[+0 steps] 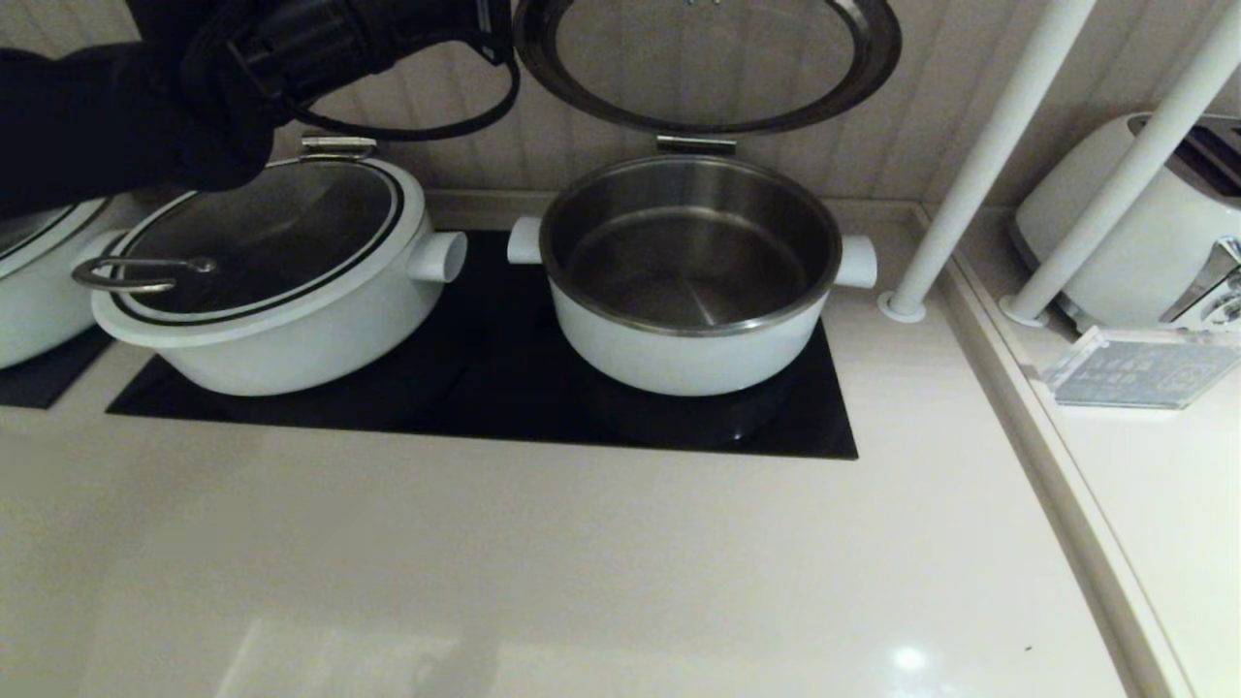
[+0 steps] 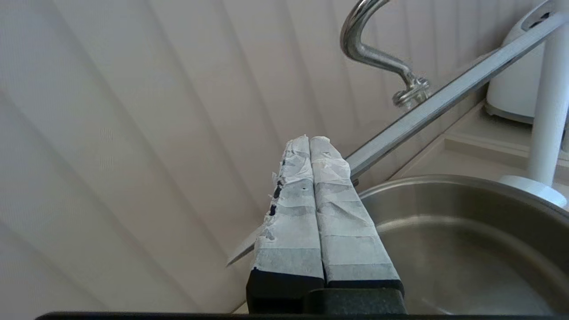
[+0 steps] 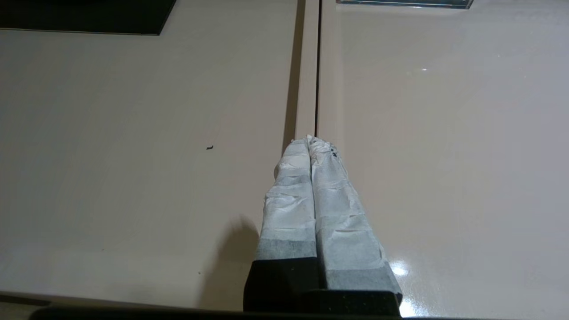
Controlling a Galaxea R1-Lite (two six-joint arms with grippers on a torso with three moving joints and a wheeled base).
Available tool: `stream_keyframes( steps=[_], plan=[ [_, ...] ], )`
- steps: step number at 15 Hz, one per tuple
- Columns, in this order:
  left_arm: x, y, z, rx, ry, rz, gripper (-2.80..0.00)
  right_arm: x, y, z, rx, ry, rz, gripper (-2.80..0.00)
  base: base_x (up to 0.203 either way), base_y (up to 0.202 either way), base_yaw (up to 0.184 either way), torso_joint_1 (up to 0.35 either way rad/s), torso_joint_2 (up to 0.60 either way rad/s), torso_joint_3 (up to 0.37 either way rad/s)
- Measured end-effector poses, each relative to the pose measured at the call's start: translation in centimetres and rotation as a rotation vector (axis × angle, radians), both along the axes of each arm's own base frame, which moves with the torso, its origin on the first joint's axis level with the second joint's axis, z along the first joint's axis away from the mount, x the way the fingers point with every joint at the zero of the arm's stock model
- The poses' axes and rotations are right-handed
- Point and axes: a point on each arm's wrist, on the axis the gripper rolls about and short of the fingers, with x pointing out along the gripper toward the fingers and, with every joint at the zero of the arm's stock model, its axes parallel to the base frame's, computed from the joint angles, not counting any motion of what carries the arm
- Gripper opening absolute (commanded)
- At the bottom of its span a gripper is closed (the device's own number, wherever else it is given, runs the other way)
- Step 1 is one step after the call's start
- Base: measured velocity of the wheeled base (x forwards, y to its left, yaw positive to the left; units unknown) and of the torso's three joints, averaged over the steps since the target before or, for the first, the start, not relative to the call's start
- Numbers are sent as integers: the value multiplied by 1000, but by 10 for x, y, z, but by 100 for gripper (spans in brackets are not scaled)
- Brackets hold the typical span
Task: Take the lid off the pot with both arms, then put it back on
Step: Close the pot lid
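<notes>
Lid: the lid [image 1: 706, 60] is off the pot and stands tilted up against the panelled wall [image 1: 582, 160] behind it, glass facing the room. It seems hinged or propped on a small steel bracket [image 1: 695, 144] at the back edge of the pot.
Lid handle: in the left wrist view the curved steel loop [image 2: 378, 55] rises from the lid edge [image 2: 426, 106].
Pot: the pot [image 1: 690, 271] sits open on the black cooktop [image 1: 504, 388], at its right part, with the shiny steel inside showing.
Left gripper: the left gripper [image 2: 310, 140] is up near the wall, beside the lid's edge and above the pot rim. Its taped fingers [image 2: 289, 213] are pressed together with nothing between them.
Left arm: the left arm [image 1: 194, 87] reaches in from the upper left, over the wider pot [image 1: 281, 281] that has its own glass lid on.
Right gripper: the right gripper [image 3: 310, 142] hangs over the pale counter [image 3: 133, 133], well apart from the pot, fingers pressed together and holding nothing.
Other things: a white toaster [image 1: 1134, 213] and two white posts [image 1: 989, 155] stand at the right.
</notes>
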Motion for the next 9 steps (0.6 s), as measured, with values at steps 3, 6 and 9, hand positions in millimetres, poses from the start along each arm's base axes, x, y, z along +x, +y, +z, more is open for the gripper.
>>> stream_keyframes(
  steps=[3, 6, 9],
  plan=[
    [-2, -1, 1, 1, -2, -2, -280, 0, 0, 0, 0, 0, 0, -280, 0, 0, 0, 0, 0, 0],
    [-2, -2, -1, 22, -18, 8, -280, 0, 0, 0, 0, 0, 0, -280, 0, 0, 0, 0, 0, 0],
    [-3, -5, -3, 24, -14, 1, -280, 0, 0, 0, 0, 0, 0, -280, 0, 0, 0, 0, 0, 0]
  ],
)
